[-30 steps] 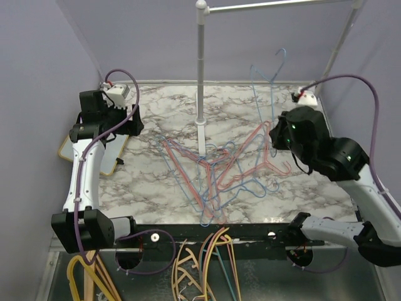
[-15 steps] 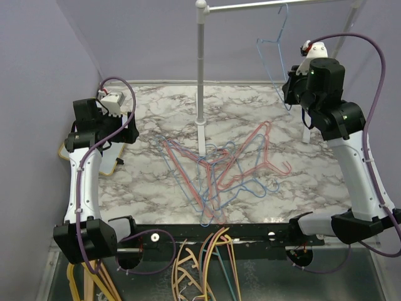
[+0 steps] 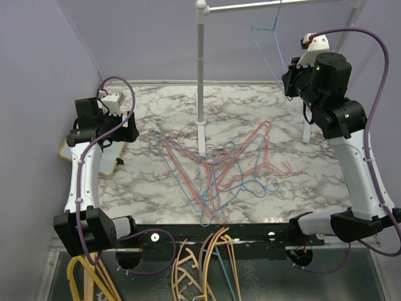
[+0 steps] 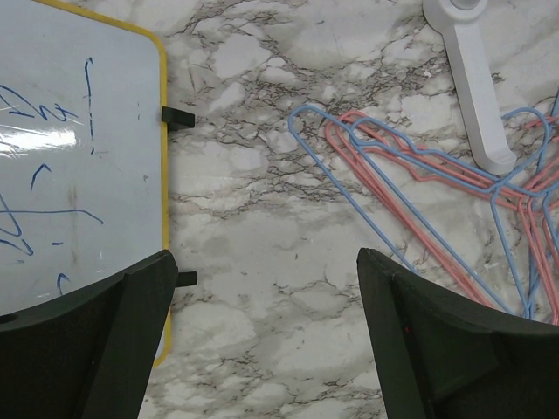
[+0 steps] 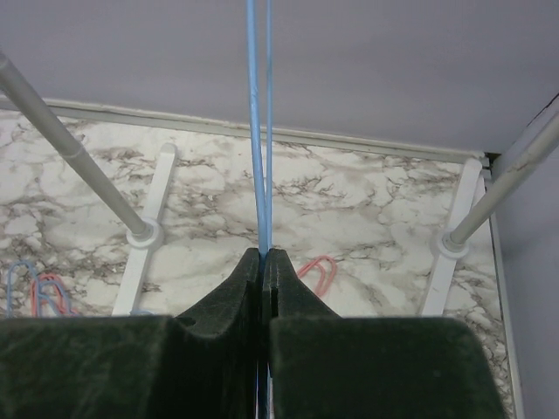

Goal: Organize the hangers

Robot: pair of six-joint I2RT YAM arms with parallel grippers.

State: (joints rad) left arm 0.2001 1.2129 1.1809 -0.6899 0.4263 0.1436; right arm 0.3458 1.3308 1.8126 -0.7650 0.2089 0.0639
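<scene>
Right gripper (image 5: pixel 264 257): I'm pinching the blue hanger (image 5: pixel 256 131) tight, having lifted it off the table up to the rail (image 3: pixel 250 6).
Left gripper (image 4: pixel 262 340): I'm idling wide open, holding nothing.
Pile (image 3: pixel 219 169): waiting its turn.

The top view looks down from above the near edge over the whole desk (image 3: pixel 156 113), rack pole (image 3: pixel 200 81) central. The left wrist view faces straight down, close, left of the pole's foot (image 4: pixel 476 87). The right wrist view slants down from high right of the pole; all share that foot and the hangers (image 3: pixel 216 164) beside it.

Purple-walled lab test booth (image 3: pixel 144 44)
</scene>
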